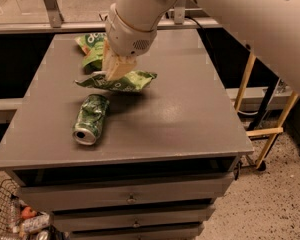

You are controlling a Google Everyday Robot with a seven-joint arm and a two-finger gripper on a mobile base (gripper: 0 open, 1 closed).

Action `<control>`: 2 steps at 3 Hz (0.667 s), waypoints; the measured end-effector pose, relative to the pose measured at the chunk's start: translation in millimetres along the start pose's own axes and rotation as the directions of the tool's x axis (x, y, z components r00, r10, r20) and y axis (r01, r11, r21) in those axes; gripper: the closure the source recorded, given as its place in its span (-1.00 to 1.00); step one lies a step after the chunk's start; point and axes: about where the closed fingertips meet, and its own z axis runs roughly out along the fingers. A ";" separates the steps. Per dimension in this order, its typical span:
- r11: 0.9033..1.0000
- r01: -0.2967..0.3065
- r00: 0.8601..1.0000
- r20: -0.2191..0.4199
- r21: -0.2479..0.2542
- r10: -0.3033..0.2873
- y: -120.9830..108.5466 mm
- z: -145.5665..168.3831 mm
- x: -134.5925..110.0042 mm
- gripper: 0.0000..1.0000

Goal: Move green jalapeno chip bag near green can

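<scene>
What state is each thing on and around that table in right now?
Claw: over the back left of the table, opening to let go of the chip bag.
Chip bag: crumpled, being let go by the claw, just behind the can.
Can: dented, lying on its side, top end toward the camera.
Second green bag: lying at the back, partly hidden.
Drawers: shut.

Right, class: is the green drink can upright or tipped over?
Tipped: the dented green metal can lies on its side, silver end facing us, near the hand releasing the light-green foil chip bag.
</scene>
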 end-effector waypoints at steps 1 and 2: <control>1.000 0.002 1.000 0.000 0.000 -0.002 0.1 0.4 -1.3 0.16; 1.000 0.006 1.000 0.000 -0.001 -0.006 0.3 0.9 -3.0 -0.46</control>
